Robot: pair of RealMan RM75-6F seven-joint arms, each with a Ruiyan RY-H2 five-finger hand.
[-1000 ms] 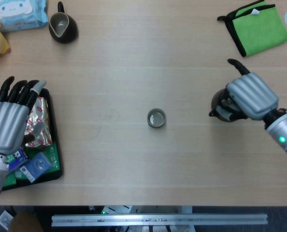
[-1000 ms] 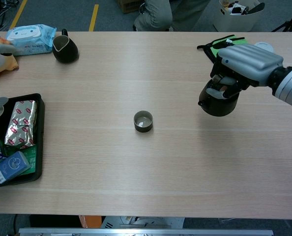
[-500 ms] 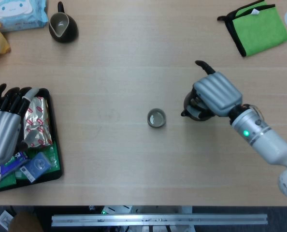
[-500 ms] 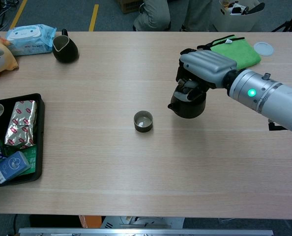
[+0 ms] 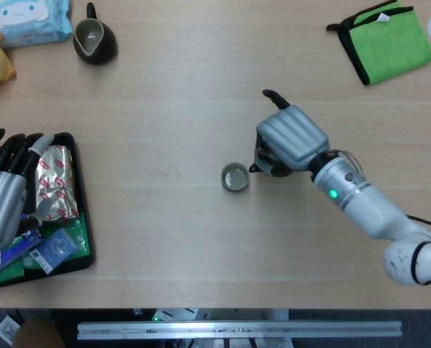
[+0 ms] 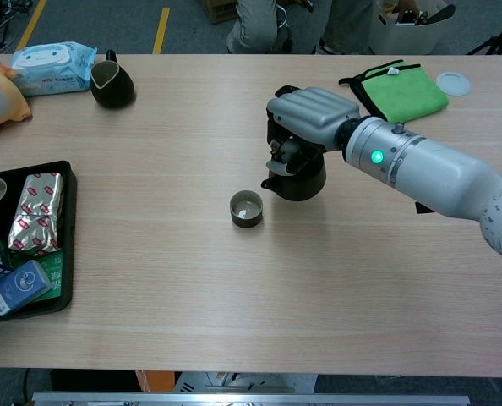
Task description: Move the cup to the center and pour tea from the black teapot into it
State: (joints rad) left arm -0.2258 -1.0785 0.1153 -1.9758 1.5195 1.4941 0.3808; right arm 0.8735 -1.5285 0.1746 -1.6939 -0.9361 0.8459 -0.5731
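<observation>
Black teapot (image 6: 300, 176): round dark body, gripped from above by the right hand (image 5: 289, 138), whose silver knuckles curl over its top; its short spout points toward the cup
Teapot place: near the middle of the table, just beside the cup on the cup's right in both views, apart from it
Cup (image 5: 235, 177): small, dark-walled, upright, pale shiny inside; whether it holds any liquid I cannot tell
Cup place: on the bare wooden table (image 5: 172, 239), about central
Head view only: from straight above the right hand covers nearly all of the teapot, so only a dark sliver and the spout tip show; the left hand (image 5: 3, 190) shows in part, cut off by the left frame edge, silver back up, dark fingers straight and slightly spread over the left edge of the black tray (image 5: 83, 217), holding nothing
Chest view only: the teapot's side wall and spout show plainly under the right hand; the left hand is out of view
Tray contents: a foil packet with red print (image 5: 56, 183), blue and green packets below it
Far left corner: a dark pitcher (image 5: 94, 39) with a pale inside, a blue-and-white wipes pack (image 5: 27, 19) beside it
Far right corner: a green cloth (image 5: 387, 40) with black trim, a small pale round lid (image 6: 453, 83) just beside it
</observation>
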